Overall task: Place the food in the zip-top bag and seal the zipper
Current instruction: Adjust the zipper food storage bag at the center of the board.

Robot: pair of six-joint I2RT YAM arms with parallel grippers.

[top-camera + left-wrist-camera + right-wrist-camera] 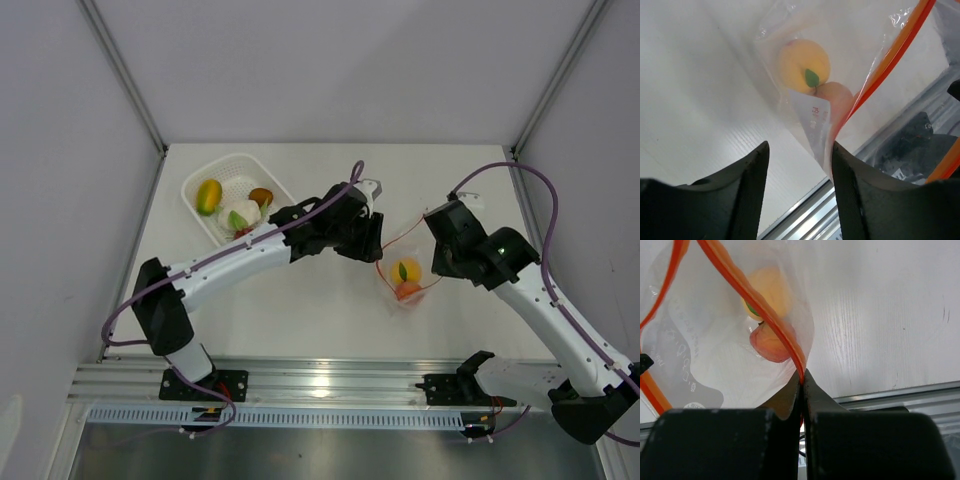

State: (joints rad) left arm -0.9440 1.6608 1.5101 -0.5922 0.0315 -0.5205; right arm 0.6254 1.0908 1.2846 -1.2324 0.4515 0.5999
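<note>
The clear bag (700, 355) is at the middle of the table (300, 320), with an orange (802, 62) and a peach-coloured piece (837, 100) inside. The right gripper (803, 382) pinches its red-orange zipper (762, 314). The left gripper (800, 146) is spread, the bag edge beside one finger (touching or not, I cannot tell). Only the top view shows the basket (225, 168) farther left, holding a mango (208, 196), a brown piece (261, 196) and a white-and-green piece (240, 216).

The bag (405, 272) is flanked closely on both sides: by the left end effector (374, 245), fingers spread, and by the right end effector (432, 266), clamped on its rim. Bare counter (330, 320) is left nearward of and beyond the bag. The basket (220, 166) is set well apart from the bag, past the left arm (250, 255).
</note>
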